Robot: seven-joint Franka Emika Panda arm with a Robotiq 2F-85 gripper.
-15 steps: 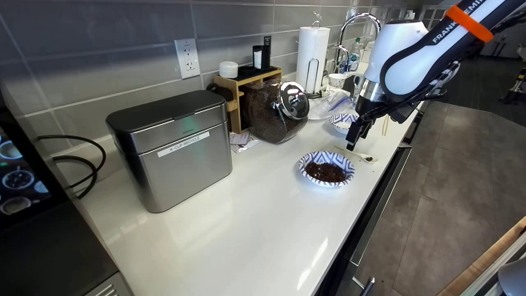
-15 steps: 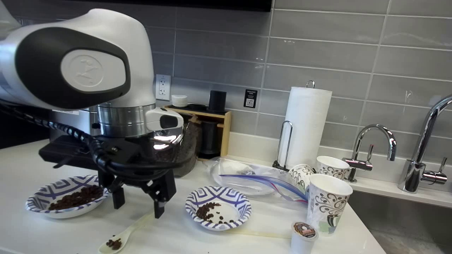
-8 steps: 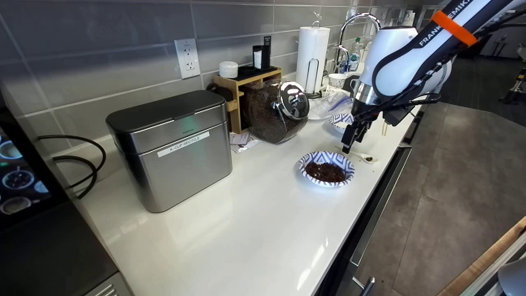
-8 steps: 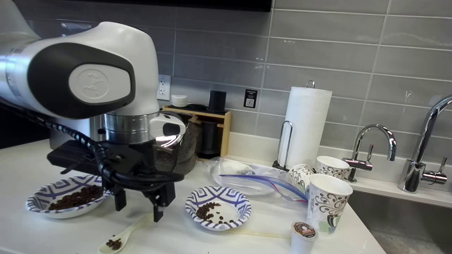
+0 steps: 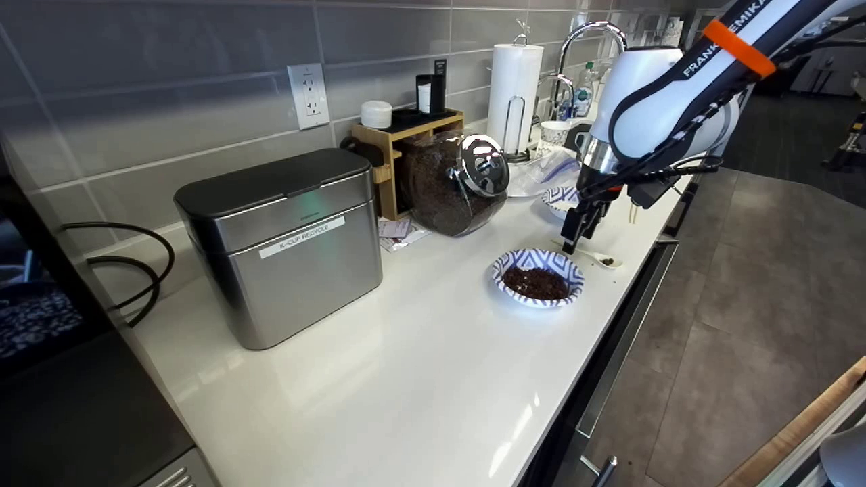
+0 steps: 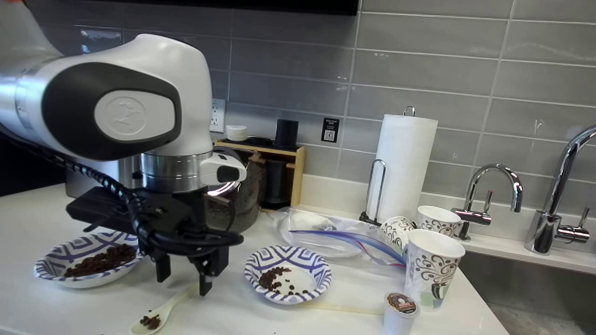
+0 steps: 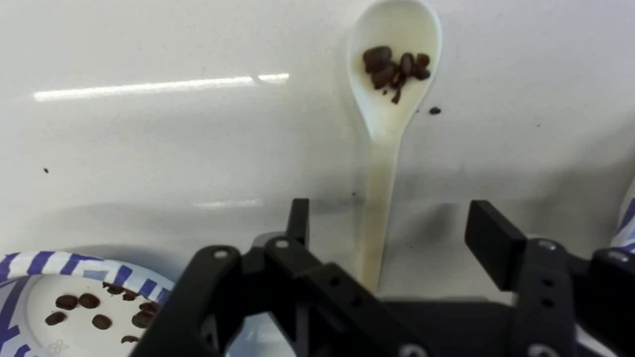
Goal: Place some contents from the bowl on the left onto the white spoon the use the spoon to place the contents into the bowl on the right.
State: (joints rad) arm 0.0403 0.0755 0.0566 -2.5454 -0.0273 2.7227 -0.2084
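The white spoon (image 7: 387, 124) lies on the counter with a few brown pieces (image 7: 394, 67) in its head. It shows in both exterior views (image 5: 602, 260) (image 6: 163, 312). My gripper (image 7: 392, 223) is open, with its fingers on either side of the spoon's handle and nothing between them gripped. In the exterior views the gripper (image 5: 575, 240) (image 6: 184, 281) hangs just above the handle end. The left bowl (image 6: 60, 279), blue-patterned, holds many brown pieces. The right bowl (image 6: 288, 253) holds fewer. In the wrist view the right bowl (image 7: 49, 263) is at lower left; the left bowl's rim (image 7: 627, 223) is at the right edge.
A plastic bag (image 6: 326, 237), paper cups (image 6: 433, 265) and a coffee pod (image 6: 400, 316) stand right of the right bowl. A glass jar (image 5: 446, 189), steel bin (image 5: 304, 270) and paper towel roll (image 5: 514, 101) stand along the wall. The counter's front edge drops to the floor.
The arm has come down and the gripper has moved lower over the spoon's handle. Its fingers look slightly nearer each other in an exterior view. The spoon and bowls have not moved.
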